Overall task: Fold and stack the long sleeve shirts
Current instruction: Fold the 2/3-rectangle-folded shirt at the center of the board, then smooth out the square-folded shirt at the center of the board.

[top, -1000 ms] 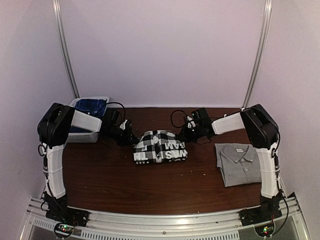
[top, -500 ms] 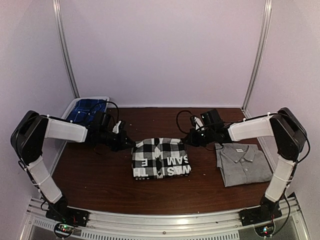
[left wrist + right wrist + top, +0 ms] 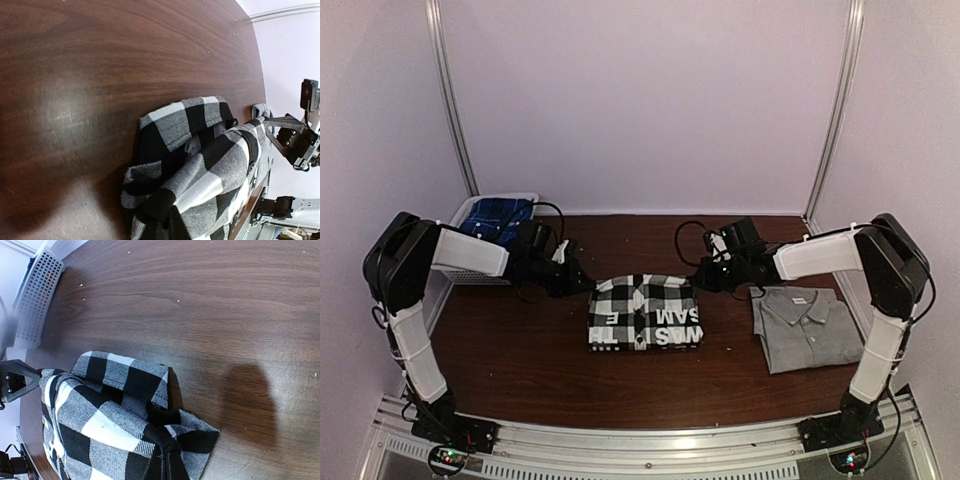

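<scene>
Midway across the dark wooden table (image 3: 520, 350), at the centre of the overhead view, lies the checked shirt (image 3: 645, 312), folded into a compact rectangle with its lettered band (image 3: 665, 337) along the lower edge. From where I stand it looks finished as a fold, and what matters now is how it is held. The left gripper (image 3: 586, 285) has its fingers pressed together on the upper left corner, and the right gripper (image 3: 701, 280) is pinching the upper right corner the same way. Both wrist cameras show the cloth gathered into a bunch running up toward the lens, while the rest of the fabric lies on the wood. Taking the two far corners at once makes sense to me: it keeps the layers from sliding apart and the edge straight, so the bundle can be dragged or lifted as one piece. The arms reach in from either side at about the same height in the frame, which suits that even pull. Off at the right of the overhead view, well apart from the checked one, the grey shirt (image 3: 807, 328) lies flat and folded, collar toward the top. Nothing is stacked on it, and the checked shirt is still at the centre of the table. Behind the left arm, at the upper left, a white basket (image 3: 463, 212) holds some blue cloth (image 3: 500, 213).
</scene>
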Controlling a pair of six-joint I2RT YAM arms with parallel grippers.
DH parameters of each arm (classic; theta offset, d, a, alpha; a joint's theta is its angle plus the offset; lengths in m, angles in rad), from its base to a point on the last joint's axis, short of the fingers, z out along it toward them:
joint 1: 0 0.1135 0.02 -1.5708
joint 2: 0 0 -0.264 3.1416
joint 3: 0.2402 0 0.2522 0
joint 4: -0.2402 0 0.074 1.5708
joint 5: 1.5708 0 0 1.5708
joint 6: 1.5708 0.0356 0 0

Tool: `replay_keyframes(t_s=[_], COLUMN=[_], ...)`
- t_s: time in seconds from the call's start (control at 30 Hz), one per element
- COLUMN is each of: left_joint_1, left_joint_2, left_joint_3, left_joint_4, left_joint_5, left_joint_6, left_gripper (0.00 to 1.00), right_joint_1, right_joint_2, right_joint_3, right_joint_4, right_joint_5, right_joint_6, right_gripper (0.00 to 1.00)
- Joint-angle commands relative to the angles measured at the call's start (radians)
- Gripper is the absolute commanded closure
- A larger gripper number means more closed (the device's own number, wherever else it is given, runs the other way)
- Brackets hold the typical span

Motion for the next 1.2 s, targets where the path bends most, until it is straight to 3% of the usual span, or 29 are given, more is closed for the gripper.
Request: replay_keyframes(t_s=[0.0, 0.07, 0.17, 0.33, 0.47, 0.63, 0.87, 1.17], left_joint_1=[0.028, 0.032, 0.032, 0.021, -0.037, -0.126, -0.183, -0.175], left_joint_2=[0.036, 0.029, -0.003, -0.099, -0.154, -0.139, 0.005, 0.262], left_joint_3=[0.081, 0.110, 0.123, 0.090, 0.075, 0.087, 0.190, 0.401], left_joint_4=[-0.017, -0.050, -0.102, -0.142, -0.161, -0.143, -0.119, -0.175], left_joint_5=[-0.051, -0.073, -0.106, -0.137, -0.142, -0.128, -0.110, -0.137], left_joint_6=[0.055, 0.073, 0.095, 0.111, 0.114, 0.084, 0.074, 0.113], left_gripper=[0.80, 0.60, 0.47, 0.50, 0.68, 0.81, 0.89, 0.95], right_joint_1=[-0.023, -0.024, -0.021, 0.036, 0.108, 0.190, 0.210, 0.114], right_joint_2=[0.018, 0.008, -0.011, -0.065, -0.074, 0.002, 0.131, 0.291], right_joint_3=[0.056, 0.068, 0.097, 0.145, 0.177, 0.260, 0.351, 0.435], right_joint_4=[-0.063, -0.088, -0.145, -0.224, -0.234, -0.236, -0.256, -0.270], right_joint_5=[0.086, 0.108, 0.137, 0.226, 0.246, 0.222, 0.195, 0.140], right_joint_6=[-0.023, -0.025, -0.034, -0.060, -0.064, -0.073, -0.087, -0.104], right_gripper=[1.00, 0.92, 0.72, 0.55, 0.63, 0.69, 0.75, 0.75])
